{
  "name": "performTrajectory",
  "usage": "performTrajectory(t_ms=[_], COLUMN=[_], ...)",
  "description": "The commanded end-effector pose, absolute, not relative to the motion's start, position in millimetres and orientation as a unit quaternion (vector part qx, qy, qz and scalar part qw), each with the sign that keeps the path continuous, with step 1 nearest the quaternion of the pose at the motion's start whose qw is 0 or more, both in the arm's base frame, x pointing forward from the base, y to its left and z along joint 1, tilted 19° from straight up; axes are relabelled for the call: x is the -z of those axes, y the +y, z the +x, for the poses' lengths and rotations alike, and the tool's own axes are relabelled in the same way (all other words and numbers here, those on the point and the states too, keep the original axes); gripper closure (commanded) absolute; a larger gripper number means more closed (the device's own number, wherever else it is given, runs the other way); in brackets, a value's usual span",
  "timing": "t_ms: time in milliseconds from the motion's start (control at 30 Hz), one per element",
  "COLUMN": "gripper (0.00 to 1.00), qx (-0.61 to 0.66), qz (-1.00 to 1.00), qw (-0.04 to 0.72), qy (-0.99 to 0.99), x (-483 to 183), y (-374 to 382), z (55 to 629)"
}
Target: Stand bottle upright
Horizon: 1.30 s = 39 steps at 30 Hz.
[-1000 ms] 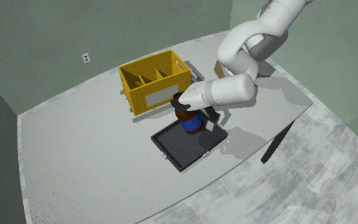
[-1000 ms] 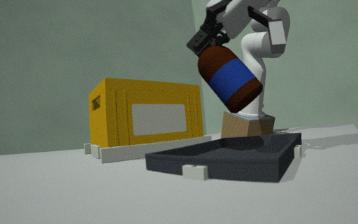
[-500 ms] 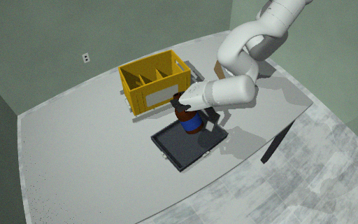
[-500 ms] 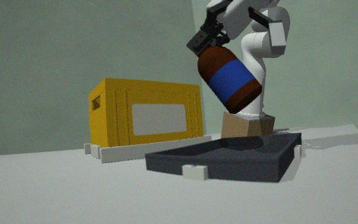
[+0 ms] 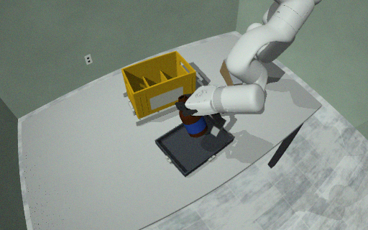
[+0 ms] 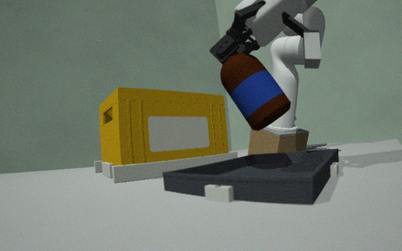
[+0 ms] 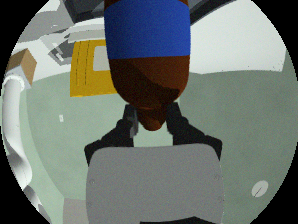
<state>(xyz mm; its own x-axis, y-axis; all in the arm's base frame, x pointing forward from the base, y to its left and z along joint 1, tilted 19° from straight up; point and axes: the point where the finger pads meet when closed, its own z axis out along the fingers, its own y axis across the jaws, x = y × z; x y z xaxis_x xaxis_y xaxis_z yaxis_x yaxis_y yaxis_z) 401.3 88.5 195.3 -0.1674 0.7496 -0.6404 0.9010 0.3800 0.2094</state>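
My gripper [image 6: 233, 45] is shut on the neck of the brown bottle [image 6: 253, 89] with a blue label. The bottle hangs in the air above the dark grey tray [image 6: 261, 174], tilted, its base lower and pointing away from the crate. It does not touch the tray. In the top view the bottle [image 5: 193, 122] sits over the tray's [image 5: 195, 147] far corner, with the gripper [image 5: 185, 107] at its top. In the wrist view the fingers pinch the bottle's neck, and the bottle [image 7: 149, 43] fills the upper middle.
The yellow crate [image 5: 159, 83] with dividers stands on the table behind the tray, also seen in the exterior view [image 6: 162, 125]. The arm's tan base block [image 6: 278, 141] is behind the tray. The table's edge runs near the tray's right side.
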Motion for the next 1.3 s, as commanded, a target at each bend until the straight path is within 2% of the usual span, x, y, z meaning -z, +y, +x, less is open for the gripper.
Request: performTrajectory(t_ms=[0,1267], gripper=[1.00,1.00], qx=[0.117,0.128], qz=[0.545,0.542], qw=[0.356,0.379], qy=[0.750,0.739], x=[-196.7,-198.1], y=[88.7,89.8], z=[402.1,402.9])
